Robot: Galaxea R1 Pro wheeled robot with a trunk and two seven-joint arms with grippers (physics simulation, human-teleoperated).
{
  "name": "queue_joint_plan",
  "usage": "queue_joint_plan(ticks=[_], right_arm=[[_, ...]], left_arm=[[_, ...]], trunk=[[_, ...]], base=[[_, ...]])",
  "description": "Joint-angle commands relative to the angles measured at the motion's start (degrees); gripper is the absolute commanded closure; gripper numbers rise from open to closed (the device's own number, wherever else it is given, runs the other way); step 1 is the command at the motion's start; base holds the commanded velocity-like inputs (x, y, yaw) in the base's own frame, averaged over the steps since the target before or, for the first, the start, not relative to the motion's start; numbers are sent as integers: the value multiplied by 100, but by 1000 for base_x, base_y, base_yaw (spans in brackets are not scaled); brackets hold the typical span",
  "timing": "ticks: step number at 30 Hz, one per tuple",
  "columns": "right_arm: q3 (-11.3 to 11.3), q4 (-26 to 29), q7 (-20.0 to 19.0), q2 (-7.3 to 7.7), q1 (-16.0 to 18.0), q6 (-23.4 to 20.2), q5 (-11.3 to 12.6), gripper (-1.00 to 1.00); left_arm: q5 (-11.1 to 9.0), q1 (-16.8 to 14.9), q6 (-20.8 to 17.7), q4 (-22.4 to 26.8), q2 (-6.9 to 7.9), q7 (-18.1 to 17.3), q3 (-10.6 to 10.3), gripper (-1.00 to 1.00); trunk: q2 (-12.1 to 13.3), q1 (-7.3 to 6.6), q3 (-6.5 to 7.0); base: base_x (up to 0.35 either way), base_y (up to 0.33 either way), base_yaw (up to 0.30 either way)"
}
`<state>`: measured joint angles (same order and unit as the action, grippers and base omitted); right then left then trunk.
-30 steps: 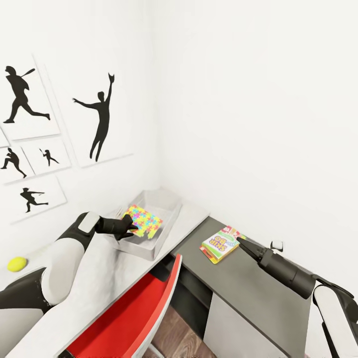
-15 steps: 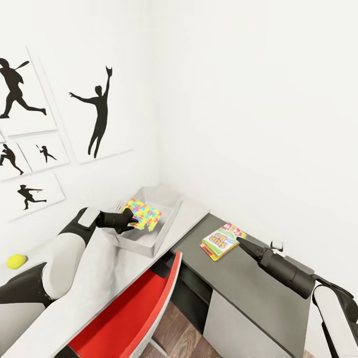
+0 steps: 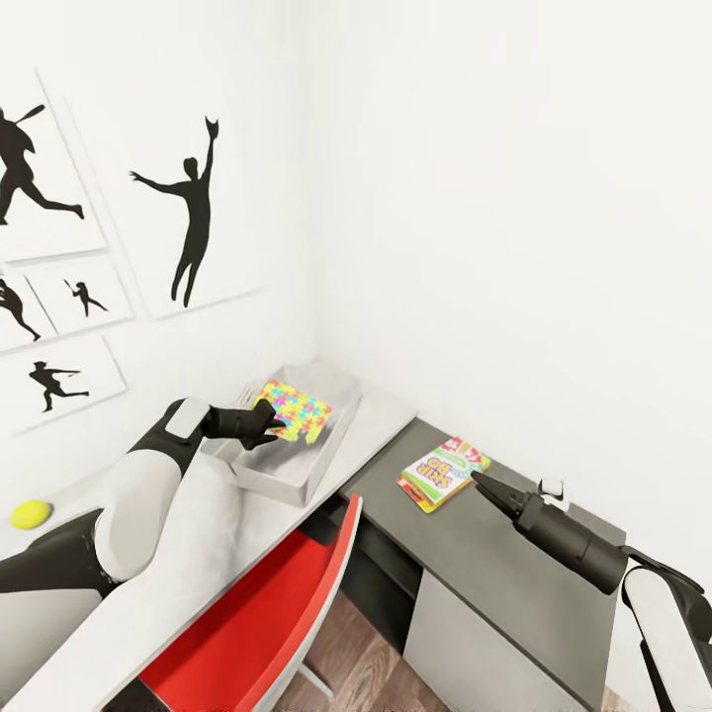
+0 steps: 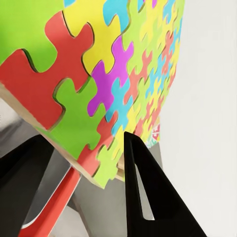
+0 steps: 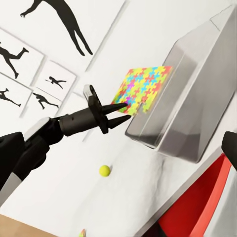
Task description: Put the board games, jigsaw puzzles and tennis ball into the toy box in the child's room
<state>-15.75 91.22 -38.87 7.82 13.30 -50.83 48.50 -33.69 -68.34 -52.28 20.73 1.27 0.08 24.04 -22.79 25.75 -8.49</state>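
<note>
Up over the toy box (image 3: 297,465), a jigsaw puzzle (image 3: 295,409) of yellow, pink, blue, green and orange pieces is held tilted above the bin's open top, pinched by its near edge between the two black fingers of the left gripper (image 3: 269,423); from the right wrist camera the same slab (image 5: 142,89) stands clear of the grey bin (image 5: 197,108), with the left gripper (image 5: 121,113) clamped on its lower corner. Close up in the left wrist view, the puzzle (image 4: 103,74) lies across one dark finger (image 4: 140,192), and a strip of red shows under its edge. The toy box sits on the pale grey top of the table (image 3: 198,574), close to the corner of the white walls. A tennis ball (image 3: 30,513) rests on that same tabletop, well apart from the box, near the left arm's elbow. On the adjoining dark grey surface (image 3: 494,564) lies a board game (image 3: 443,473) with a yellow, green and red cover, flat and just beside the tip of the right gripper (image 3: 485,485), whose fingers are spread wide open and grasp nothing. A red chair (image 3: 257,623) stands tucked against the table's front edge. Black sports silhouette pictures (image 3: 188,222) hang on the wall behind the left arm.
</note>
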Motion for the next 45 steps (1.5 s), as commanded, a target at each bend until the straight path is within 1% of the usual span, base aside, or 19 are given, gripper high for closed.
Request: queue_joint_plan(ticks=[1,6,8,11,15,34,45], right_arm=[[-7,1,-15,0,6,-32,1,-100],[-7,1,-15,0,6,-32,-1,-100],[-7,1,-15,0,6,-27,-3,-100],[-7,1,-15,0,6,-19,-6,-100],[-7,1,-15,0,6,-15,-7,-100],[-7,1,-15,0,6,-15,-8,-100],[-7,1,-24,0,6,-6,-8,-100]], left_arm=[[10,-9,-29,2,-3,1,40,100],[14,-12,-23,2,-5,13,40,100],[18,-13,-16,2,-10,128,40,100],[13,-13,-17,2,-12,421,40,100],[12,-13,-19,2,-12,547,40,100],[11,-29,-27,39,-17,589,40,100],[11,-141,-28,46,-20,587,40,100]], trunk=[[-13,3,-22],[-13,3,-69],[-13,3,-88],[-13,3,-116],[-13,3,-154],[-13,3,-333],[-13,3,-427]], base=[[0,0,0],[0,0,0],[0,0,0],[0,0,0],[0,0,0],[0,0,0],[0,0,0]])
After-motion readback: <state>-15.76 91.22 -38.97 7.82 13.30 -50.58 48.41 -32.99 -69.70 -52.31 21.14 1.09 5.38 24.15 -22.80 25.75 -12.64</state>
